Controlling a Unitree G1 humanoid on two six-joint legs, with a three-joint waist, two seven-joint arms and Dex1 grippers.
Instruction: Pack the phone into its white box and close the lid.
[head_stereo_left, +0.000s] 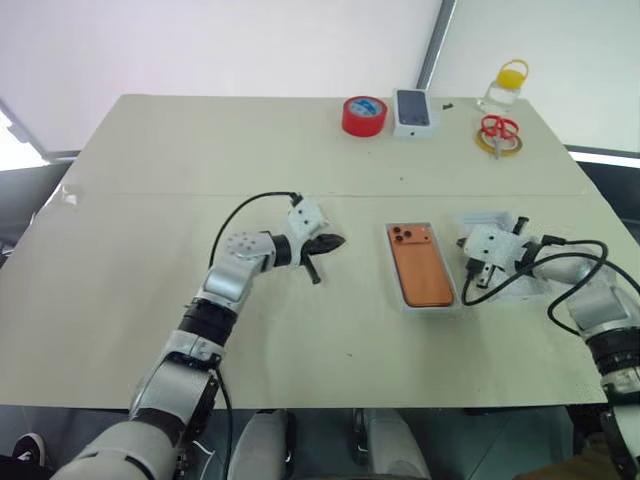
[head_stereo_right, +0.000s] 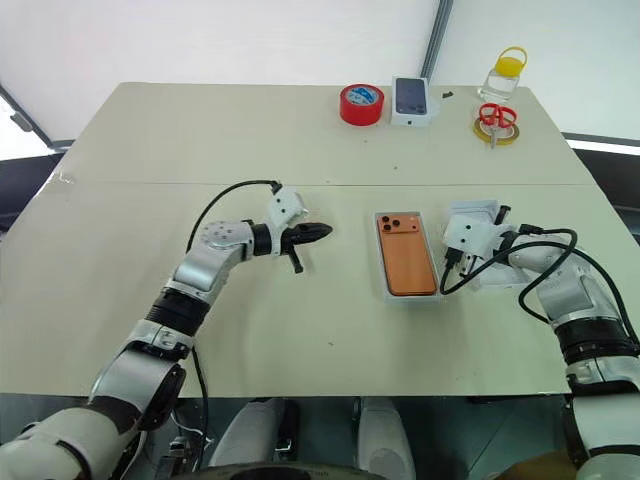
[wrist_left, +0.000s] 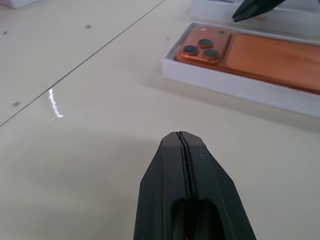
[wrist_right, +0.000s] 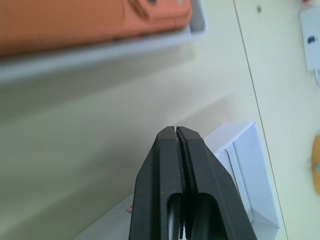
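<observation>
While phone (head_stereo_left: 421, 265) lies in white box (head_stereo_left: 454, 296) — both grippers' fingers pressed together, empty; bare table (head_stereo_left: 150, 200) around left gripper (head_stereo_left: 328, 243).

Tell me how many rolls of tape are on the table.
2. The red tape roll stands at the far edge beside the small white box; the yellow tape roll lies far right under the red scissors.

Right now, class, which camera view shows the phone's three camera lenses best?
The left wrist view: the phone lies in the white box, lenses close and distinct. Both eye views show the whole phone, lenses small. The right wrist view shows just one edge.
</observation>
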